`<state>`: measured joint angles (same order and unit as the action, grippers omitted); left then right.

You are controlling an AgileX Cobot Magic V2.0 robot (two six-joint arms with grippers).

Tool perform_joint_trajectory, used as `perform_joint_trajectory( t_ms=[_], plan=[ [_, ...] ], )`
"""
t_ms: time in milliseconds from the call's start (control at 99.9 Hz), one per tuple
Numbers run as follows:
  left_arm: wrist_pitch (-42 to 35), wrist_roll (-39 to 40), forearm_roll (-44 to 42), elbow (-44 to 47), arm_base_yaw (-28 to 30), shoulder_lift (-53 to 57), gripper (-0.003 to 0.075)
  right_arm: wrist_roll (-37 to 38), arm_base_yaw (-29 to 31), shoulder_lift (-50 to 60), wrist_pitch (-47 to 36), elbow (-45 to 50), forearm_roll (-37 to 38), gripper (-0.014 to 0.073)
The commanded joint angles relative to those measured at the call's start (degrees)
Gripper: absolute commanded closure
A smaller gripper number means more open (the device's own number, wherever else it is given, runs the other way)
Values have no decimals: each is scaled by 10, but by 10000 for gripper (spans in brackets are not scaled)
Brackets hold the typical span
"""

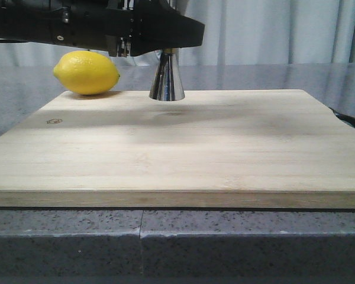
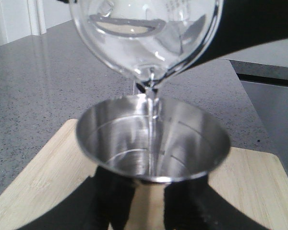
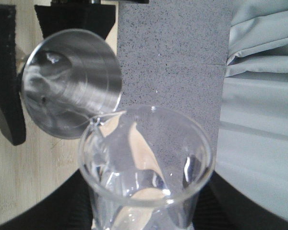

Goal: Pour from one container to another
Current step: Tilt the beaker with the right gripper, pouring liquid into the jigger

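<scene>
The steel jigger (image 1: 167,83) is held upright in the air above the wooden board (image 1: 177,148). My left gripper (image 2: 151,191) is shut on the jigger's narrow waist, black fingers (image 2: 110,201) on either side. Its open cup (image 2: 134,139) faces up. Above it the clear glass beaker (image 2: 134,38) is tilted, lip down, and a thin stream of clear liquid (image 2: 152,120) runs into the cup. My right gripper (image 3: 146,206) is shut on the beaker (image 3: 146,158), whose lip hangs over the jigger's rim (image 3: 72,81). In the front view the left arm (image 1: 142,29) hides the jigger's top and the beaker is out of view.
A yellow lemon (image 1: 86,72) lies at the board's far left corner, left of the jigger. The board rests on a grey speckled counter (image 1: 165,236). Pale curtains (image 1: 272,29) hang behind. A dark cable (image 1: 349,121) lies off the board's right edge.
</scene>
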<state>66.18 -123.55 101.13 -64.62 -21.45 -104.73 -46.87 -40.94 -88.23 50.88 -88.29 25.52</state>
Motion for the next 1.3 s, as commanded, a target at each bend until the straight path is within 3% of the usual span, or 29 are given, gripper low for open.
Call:
perform_joint_trajectory(
  t_ms=[0,1291],
  plan=[
    [58,4,49,-18,-4,34,482,-6,-1,22,-35,-20,24,324],
    [58,4,49,-18,-4,34,482,-28,-17,22,-40,-20,77,324]
  ],
)
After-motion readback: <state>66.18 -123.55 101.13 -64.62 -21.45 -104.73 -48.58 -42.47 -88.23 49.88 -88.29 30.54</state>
